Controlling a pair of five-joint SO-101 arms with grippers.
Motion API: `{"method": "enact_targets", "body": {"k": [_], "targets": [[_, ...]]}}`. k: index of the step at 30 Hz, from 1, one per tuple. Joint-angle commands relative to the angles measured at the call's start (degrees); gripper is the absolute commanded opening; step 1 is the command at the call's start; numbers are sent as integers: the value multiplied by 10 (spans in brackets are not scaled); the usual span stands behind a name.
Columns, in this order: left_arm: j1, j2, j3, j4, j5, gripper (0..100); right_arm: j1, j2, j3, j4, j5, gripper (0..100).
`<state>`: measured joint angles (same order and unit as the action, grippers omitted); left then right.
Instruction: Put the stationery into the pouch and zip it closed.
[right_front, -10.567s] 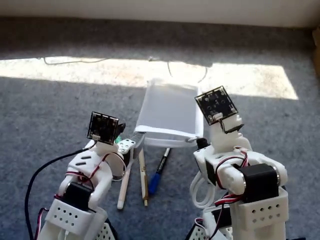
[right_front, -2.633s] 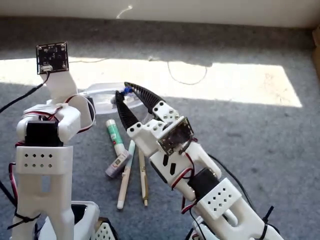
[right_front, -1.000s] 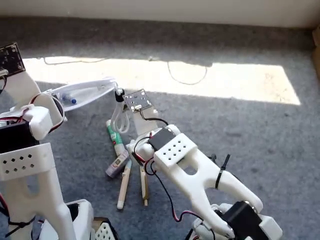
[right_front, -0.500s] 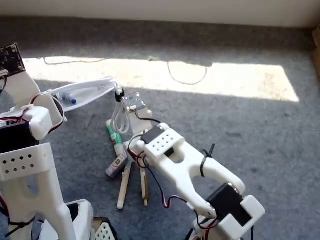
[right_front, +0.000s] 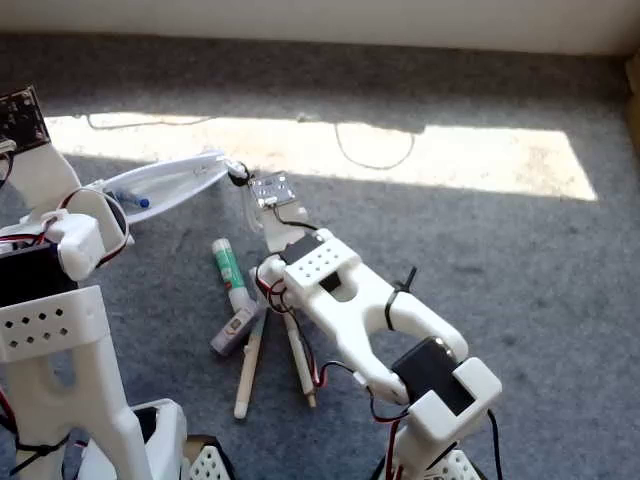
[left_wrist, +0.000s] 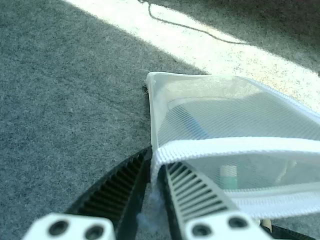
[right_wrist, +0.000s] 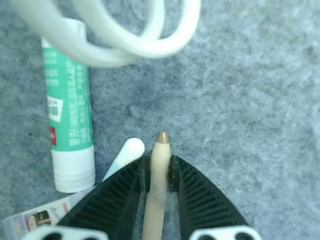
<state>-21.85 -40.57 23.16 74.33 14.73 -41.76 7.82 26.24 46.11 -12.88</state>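
The right gripper (right_wrist: 159, 164) has its jaws closed on a beige pen (right_wrist: 159, 145), just behind the brown tip and low over the grey carpet (right_wrist: 250, 100). The pen looks light, stiff and smooth. Held this near 1 end, it would likely pivot or slip; a hold nearer the middle should carry it steadier. It is a slim cream stick, and in the high view its rear end sticks out beside the right arm.

The left gripper (left_wrist: 156, 162) has its jaws shut on a corner of the pouch (left_wrist: 235, 120), holding that end raised. The pouch is soft white mesh. It looks limp, and its mouth will likely sag shut unless pulled taut. 1 blue pen (right_front: 130, 198) shows inside.

A green glue stick (right_wrist: 67, 115) and a white pen (right_wrist: 127, 150) lie on the carpet just beside the beige pen.
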Motion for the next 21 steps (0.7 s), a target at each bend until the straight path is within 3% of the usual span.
{"method": "enact_targets", "body": {"k": [1,10,18,21], "targets": [[-5,-5,-27,1,-4,6,5,-7,-27,48,-1,73],[-5,-5,-26,1,-4,6,5,-4,-22,96,38,115],[-3,-5,-26,1,-4,6,6,-4,-22,95,42,29],[-3,-5,-26,1,-4,6,10,-4,-20,97,81,12]]}}
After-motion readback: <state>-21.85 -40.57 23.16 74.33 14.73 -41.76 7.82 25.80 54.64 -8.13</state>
